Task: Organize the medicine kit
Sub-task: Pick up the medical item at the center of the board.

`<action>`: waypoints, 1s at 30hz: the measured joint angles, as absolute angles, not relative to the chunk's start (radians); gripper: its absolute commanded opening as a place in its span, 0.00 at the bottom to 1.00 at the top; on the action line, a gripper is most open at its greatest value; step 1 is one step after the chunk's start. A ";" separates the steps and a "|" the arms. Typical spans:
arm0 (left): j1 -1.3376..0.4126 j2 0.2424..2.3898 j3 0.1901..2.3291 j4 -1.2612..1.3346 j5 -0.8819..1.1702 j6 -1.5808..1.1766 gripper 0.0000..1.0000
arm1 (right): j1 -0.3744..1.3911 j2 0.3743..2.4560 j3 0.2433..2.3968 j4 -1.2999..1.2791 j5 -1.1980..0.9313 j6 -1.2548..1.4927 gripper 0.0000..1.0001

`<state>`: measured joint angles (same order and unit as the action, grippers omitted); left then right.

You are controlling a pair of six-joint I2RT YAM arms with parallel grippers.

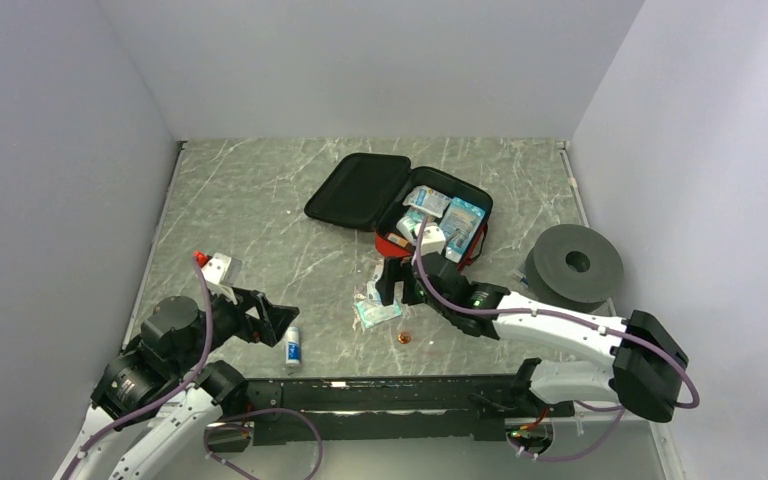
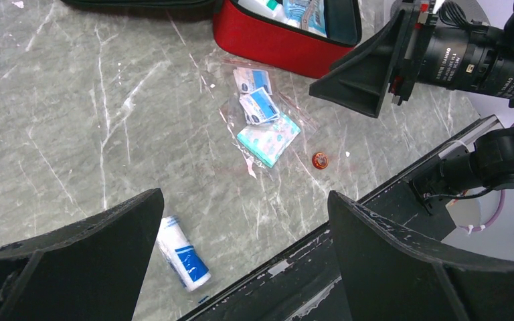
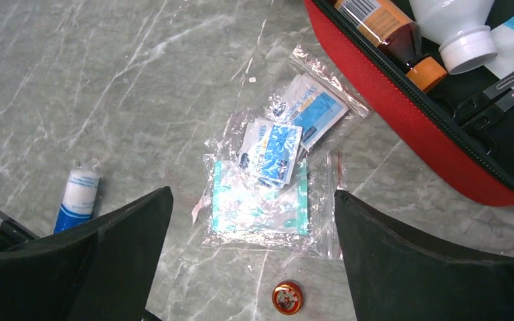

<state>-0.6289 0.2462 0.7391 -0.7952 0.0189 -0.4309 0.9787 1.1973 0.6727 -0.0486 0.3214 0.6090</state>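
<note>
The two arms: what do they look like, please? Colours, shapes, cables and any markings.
Both arms have white link shells and black round joints, with a purple cable looping along each: left arm, right arm. The left end effector and right end effector have broad black wedge-shaped fingers, scuffed at the edges. The right arm's wrist carries small white print and a green light.

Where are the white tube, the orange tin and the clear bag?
white tube [image 2: 183,254], left wrist view, mid body.
orange tin [image 3: 287,297], right wrist view, lid centre.
clear bag [image 3: 261,204], right wrist view, lower half.
</note>
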 measured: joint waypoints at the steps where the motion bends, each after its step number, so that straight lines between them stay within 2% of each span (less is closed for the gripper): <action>1: -0.629 0.246 0.739 -0.795 0.019 -0.431 1.00 | 0.978 1.189 0.667 -0.047 0.321 0.615 1.00; 15: -0.629 0.247 0.739 -0.796 0.018 -0.431 0.99 | 0.977 1.159 0.606 -0.082 0.199 0.716 1.00; 25: -0.629 0.247 0.739 -0.796 0.017 -0.430 0.99 | 0.978 1.161 0.529 -0.146 0.150 0.792 0.80; 30: -0.629 0.247 0.739 -0.796 0.017 -0.430 0.99 | 1.002 1.209 0.528 -0.187 0.170 0.802 0.76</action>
